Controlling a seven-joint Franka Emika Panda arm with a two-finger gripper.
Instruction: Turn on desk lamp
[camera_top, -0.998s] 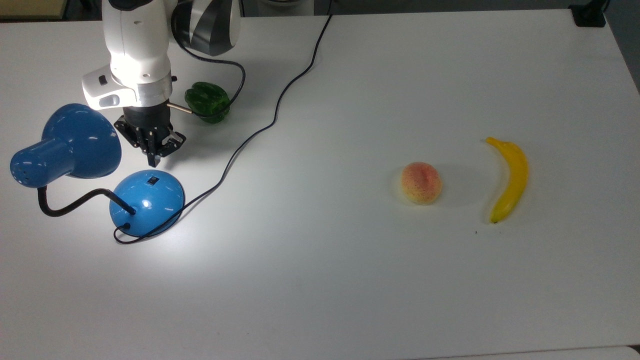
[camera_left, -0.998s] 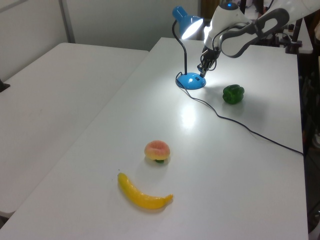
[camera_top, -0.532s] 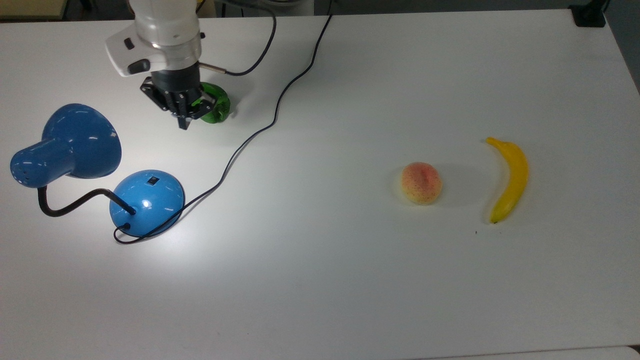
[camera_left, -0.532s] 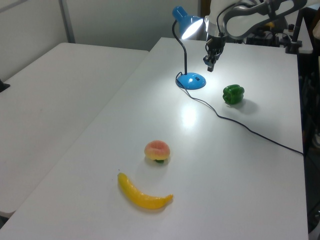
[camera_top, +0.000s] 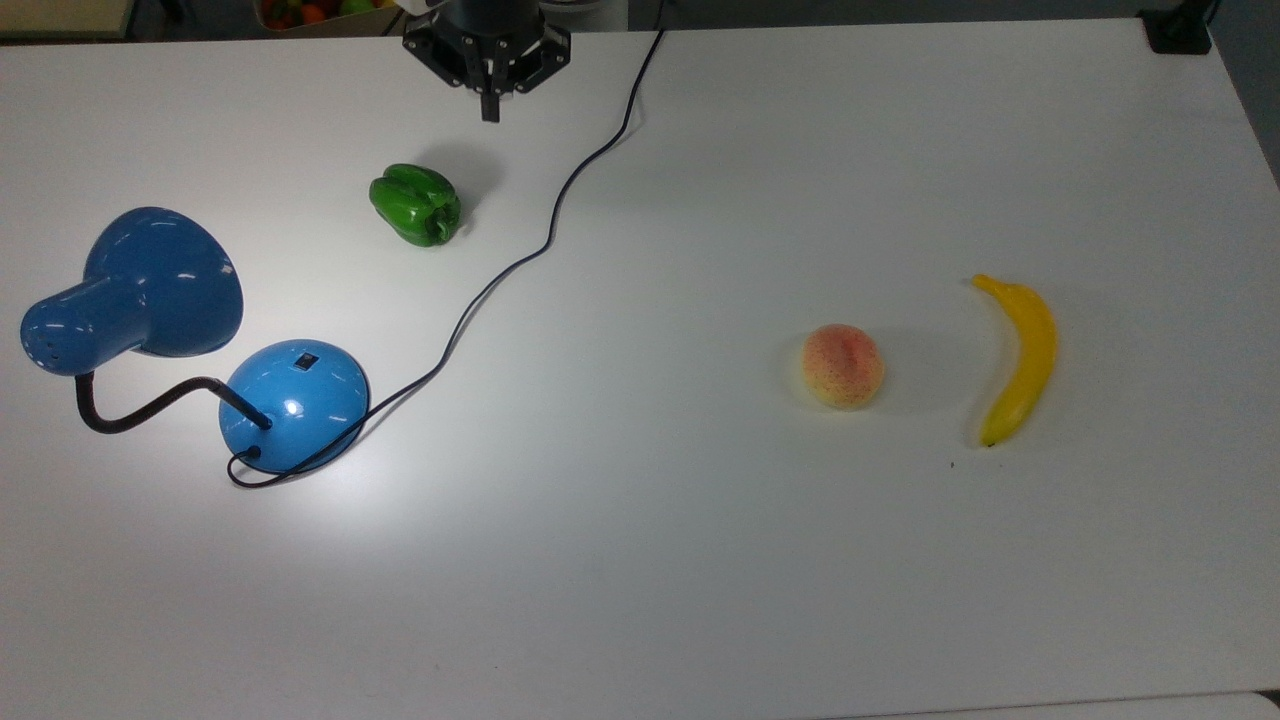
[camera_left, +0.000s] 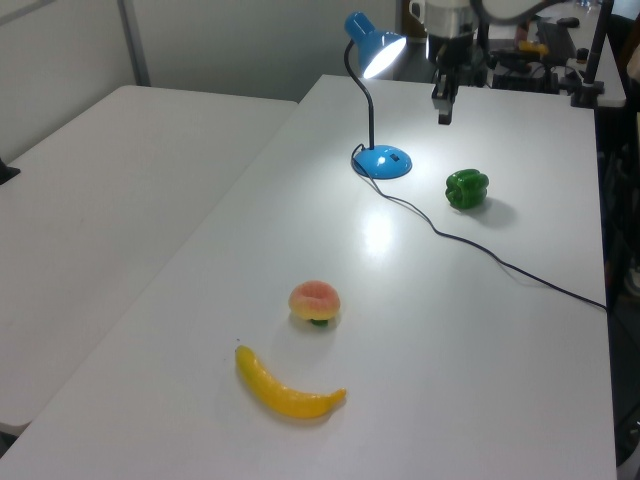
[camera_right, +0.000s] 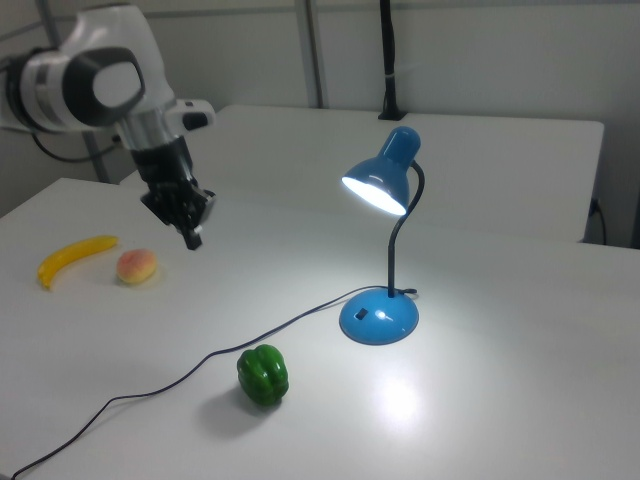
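The blue desk lamp (camera_top: 150, 285) stands at the top view's left, its bell shade lit and glowing (camera_right: 375, 195). A bright patch lies on the table beside its domed base (camera_top: 295, 405). A small black switch (camera_top: 305, 360) sits on top of the base, and a black gooseneck (camera_top: 140, 410) bends from base to shade. My gripper (camera_top: 489, 110) hangs high near the top view's top edge, far from the lamp and beyond the green pepper. Its fingers are shut with nothing held. It also hangs above the table in the left view (camera_left: 443, 115) and the right view (camera_right: 193, 240).
The lamp's black cord (camera_top: 520, 260) snakes from the base to the top view's top edge. A green pepper (camera_top: 417, 204) lies between lamp and gripper. A peach (camera_top: 843, 365) and a banana (camera_top: 1020, 358) lie at the top view's right.
My gripper has lifted off from just beside the lamp base, passed over the green pepper and drawn back toward the top view's top edge. The lamp stays lit and unmoved.
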